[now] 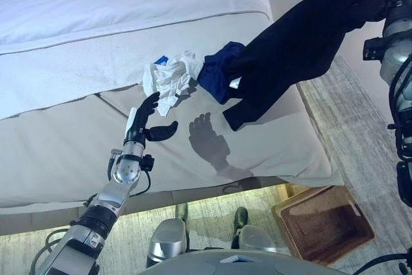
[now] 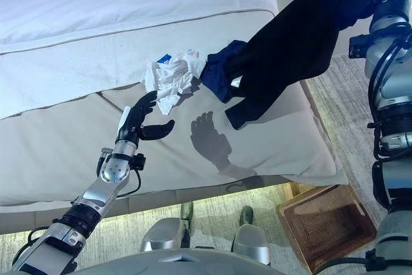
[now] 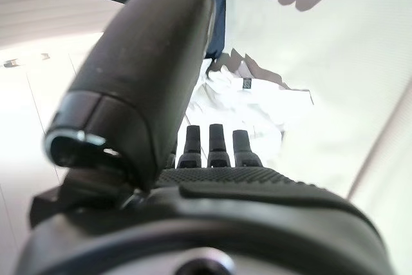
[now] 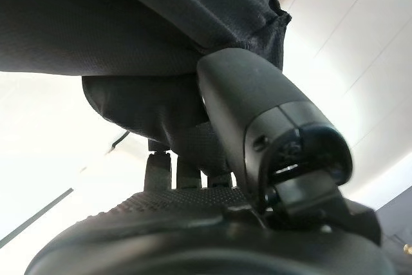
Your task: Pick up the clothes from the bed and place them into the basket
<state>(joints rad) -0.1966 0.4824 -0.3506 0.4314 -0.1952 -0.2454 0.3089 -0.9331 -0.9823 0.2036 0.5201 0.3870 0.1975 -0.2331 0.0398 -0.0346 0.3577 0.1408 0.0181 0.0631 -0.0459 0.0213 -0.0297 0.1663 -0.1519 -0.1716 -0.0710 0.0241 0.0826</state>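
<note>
A long black garment [image 1: 302, 37] hangs from my right hand [image 4: 257, 107], which is raised high at the far right, thumb and fingers curled into the cloth. The garment's lower end [image 1: 243, 111] hangs over the bed [image 1: 64, 146]. A dark blue garment [image 1: 217, 74] and a crumpled white garment [image 1: 170, 78] lie side by side on the bed. My left hand [image 1: 143, 125] is open, fingers straight, just in front of the white garment and not touching it; it also shows in the left wrist view [image 3: 219, 143]. The brown wicker basket [image 1: 325, 223] stands on the floor at the lower right.
The bed has a white cover with a folded-back sheet [image 1: 96, 62] across the far side. Its right corner [image 1: 322, 165] overhangs close to the basket. A grey patterned rug [image 1: 360, 127] lies on the floor to the right of the bed.
</note>
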